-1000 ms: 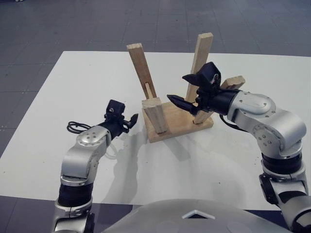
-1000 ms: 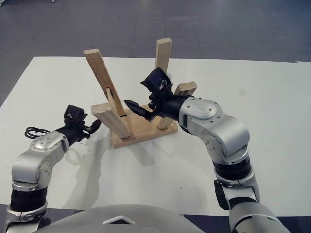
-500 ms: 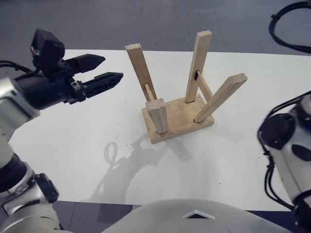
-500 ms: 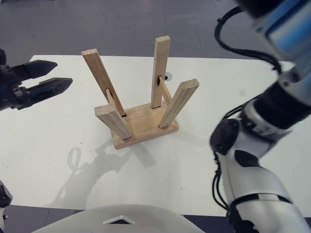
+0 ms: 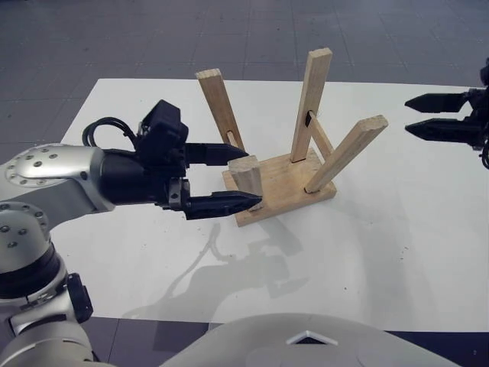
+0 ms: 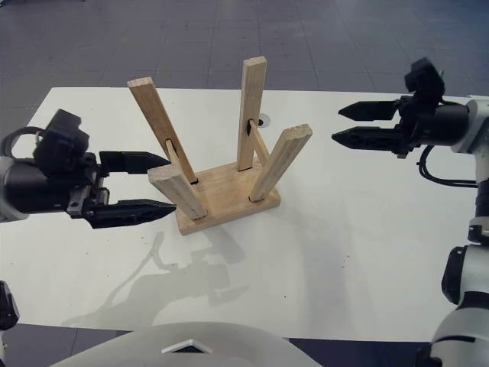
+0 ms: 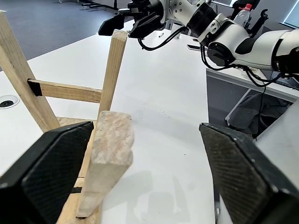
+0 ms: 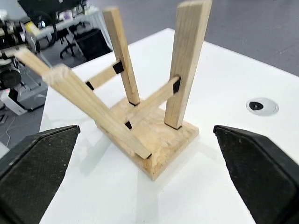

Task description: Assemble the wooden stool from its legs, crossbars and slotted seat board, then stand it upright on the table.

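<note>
**Checking in on the upside-down stool**

Got the wooden stool [image 5: 279, 180] parked around the middle of the white surface [image 5: 382, 252], flipped over, with the seat board [image 5: 283, 191] lying flat on the surface. Looks like the board's long axis runs left to right, right end swung a bit farther back.

Counting four legs sticking up and splaying outward:
- far-left leg [image 5: 220, 107], leaning left
- far-right leg [image 5: 313, 99], closest to vertical
- near-right leg [image 5: 345, 153], tilting hard to the right
- near-left leg [image 5: 248, 183], tipping toward the robot

Can make out a right crossbar [image 5: 321, 139] bridging the two right legs, and a left crossbar [image 8: 100, 77] joining the two left ones.

Got the left hand [image 5: 252, 179] raised on the stool's left, fingers spread wide and pointing right, straddling the top of the near-left leg. Can't tell from the wrist view whether one pad [image 7: 51, 172] actually touches the wood.

Over on the right, seeing the right hand [image 6: 338, 125] up in the air, just right of the near-right leg's top. Fingers spread there too, tips aimed left, gripping nothing.

Also spotting a small round cable hole [image 6: 263, 120] in the surface just behind the far-right leg.
</note>
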Tool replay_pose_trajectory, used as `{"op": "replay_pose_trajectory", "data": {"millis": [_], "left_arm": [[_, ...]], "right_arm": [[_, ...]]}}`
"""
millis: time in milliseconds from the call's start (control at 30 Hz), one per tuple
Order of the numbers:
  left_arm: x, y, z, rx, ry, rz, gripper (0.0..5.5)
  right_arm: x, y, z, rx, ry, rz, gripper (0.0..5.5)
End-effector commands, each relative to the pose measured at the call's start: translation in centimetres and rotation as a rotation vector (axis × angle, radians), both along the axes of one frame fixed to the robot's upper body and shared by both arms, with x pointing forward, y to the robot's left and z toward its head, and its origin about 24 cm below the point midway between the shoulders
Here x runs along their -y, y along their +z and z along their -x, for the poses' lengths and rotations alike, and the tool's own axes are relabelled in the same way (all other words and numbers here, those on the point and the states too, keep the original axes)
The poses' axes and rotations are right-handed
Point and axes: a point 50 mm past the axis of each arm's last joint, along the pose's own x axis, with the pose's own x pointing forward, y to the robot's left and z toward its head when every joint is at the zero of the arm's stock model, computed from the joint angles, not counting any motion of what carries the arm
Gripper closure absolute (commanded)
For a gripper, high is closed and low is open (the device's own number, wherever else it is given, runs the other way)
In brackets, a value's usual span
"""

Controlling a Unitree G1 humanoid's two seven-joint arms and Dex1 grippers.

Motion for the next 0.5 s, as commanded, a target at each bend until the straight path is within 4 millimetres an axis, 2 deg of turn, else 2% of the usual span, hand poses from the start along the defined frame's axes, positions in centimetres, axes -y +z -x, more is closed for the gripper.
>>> {"op": "replay_pose_trajectory", "data": {"millis": [33,100,167,433,500], "left_arm": [[0.5,-1.4,-0.8,0.008,0.083,-0.046,1.31],[0.7,-1.9,-1.1,0.012,0.103,-0.055,1.31],[0.7,-2.1,-1.2,0.0,0.11,-0.044,1.6],[-0.3,-2.7,-1.0,-0.054,0.059,-0.054,3.05],[-0.7,-2.7,-1.2,-0.053,0.053,-0.056,3.36]], "right_arm": [[-0.6,-0.5,0.6,0.017,0.1,0.073,0.23],[-1.6,-0.9,0.9,0.017,0.158,0.074,0.23],[-3.1,-1.0,1.0,0.028,0.219,0.062,0.23],[-8.2,-0.1,1.5,0.103,0.339,-0.011,0.23],[-8.6,0.0,1.9,0.05,0.348,-0.031,0.53]]}}
